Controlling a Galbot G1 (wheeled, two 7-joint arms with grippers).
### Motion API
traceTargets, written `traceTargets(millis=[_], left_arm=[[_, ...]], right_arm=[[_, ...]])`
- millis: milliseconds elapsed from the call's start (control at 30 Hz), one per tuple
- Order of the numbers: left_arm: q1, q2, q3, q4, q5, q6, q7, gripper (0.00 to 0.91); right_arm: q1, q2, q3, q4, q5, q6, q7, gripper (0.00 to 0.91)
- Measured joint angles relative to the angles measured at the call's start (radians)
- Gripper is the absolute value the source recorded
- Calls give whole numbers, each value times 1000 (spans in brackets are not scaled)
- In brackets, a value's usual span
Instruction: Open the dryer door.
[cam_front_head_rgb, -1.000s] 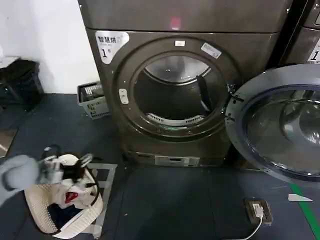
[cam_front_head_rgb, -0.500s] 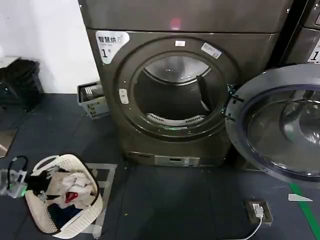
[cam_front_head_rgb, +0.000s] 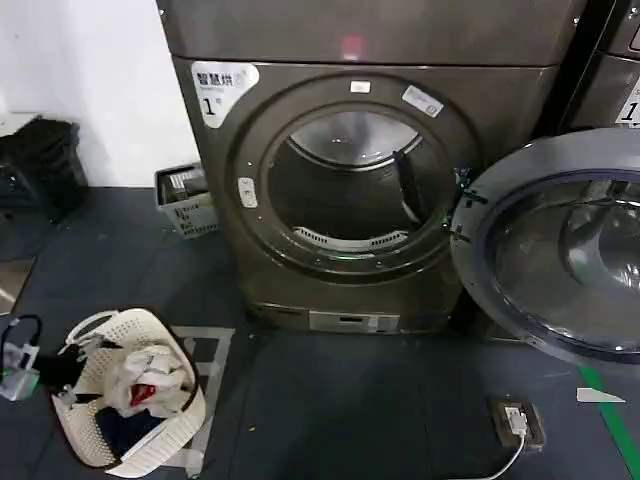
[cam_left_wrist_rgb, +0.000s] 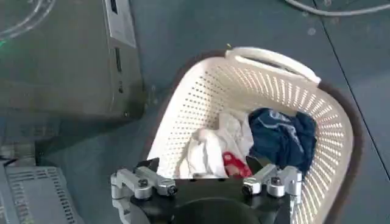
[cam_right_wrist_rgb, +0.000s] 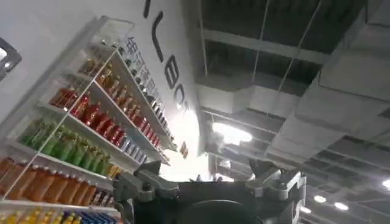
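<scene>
A dark grey floor (cam_front_head_rgb: 330, 400) runs up to the bronze-grey dryer (cam_front_head_rgb: 350, 180). The dryer door (cam_front_head_rgb: 560, 250) stands swung fully open at the machine's right side (grey inner face and tinted glass showing), well apart from the left gripper (cam_left_wrist_rgb: 207, 182), which hangs with fingers spread and empty over a white laundry basket (cam_left_wrist_rgb: 304, 103) low at the left. The right gripper (cam_right_wrist_rgb: 210, 182), also spread and empty, points at the ceiling.

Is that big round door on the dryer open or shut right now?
Open. The dryer door is swung wide to the right of the machine, its grey inner face showing, and the drum opening is fully exposed.
</scene>
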Motion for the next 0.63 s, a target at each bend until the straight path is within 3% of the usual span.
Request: traceTargets(millis=[633], left_arm=[[1, -3, -19, 22, 30, -15, 11, 907]], right_arm=[[-6, 15, 15, 6, 0, 7, 2, 907]])
